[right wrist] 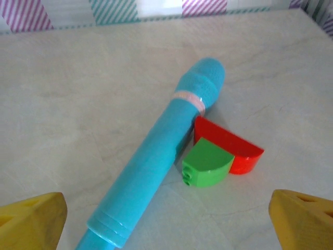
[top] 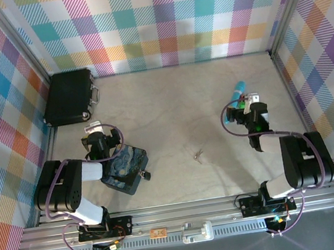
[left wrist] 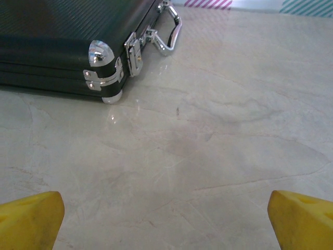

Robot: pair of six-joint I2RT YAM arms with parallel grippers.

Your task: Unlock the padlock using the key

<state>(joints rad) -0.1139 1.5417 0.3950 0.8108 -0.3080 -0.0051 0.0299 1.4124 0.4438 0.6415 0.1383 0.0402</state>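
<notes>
Tabletop [top: 170,100] of pale marbled surface carries everything, walled by checked panels.

The left gripper [top: 94,127] hovers between the black case [top: 69,96] and the blue painted tin [top: 125,167]. In the left wrist view its yellow fingers [left wrist: 28,221] stand wide apart at the bottom corners, with bare table between them and nothing held or touched. The case lies ahead of it, its chrome latch and handle turned toward the open table.

The right gripper [top: 247,98] sits at the far right, jaws equally wide and holding nothing. In the right wrist view its yellow fingertips [right wrist: 304,219] flank the near end of a blue pen-like stick [right wrist: 161,166], which lies flat and slanted ahead of it. A green block [right wrist: 207,164] and a red block [right wrist: 234,148] rest against each other just beside the stick.

The padlock [top: 145,175] shows as a small dark shape at the tin's near right corner; whether it touches the tin I cannot tell. The key [top: 199,155] lies alone on open table between the two arms, well apart from both grippers, with nothing around it.
</notes>
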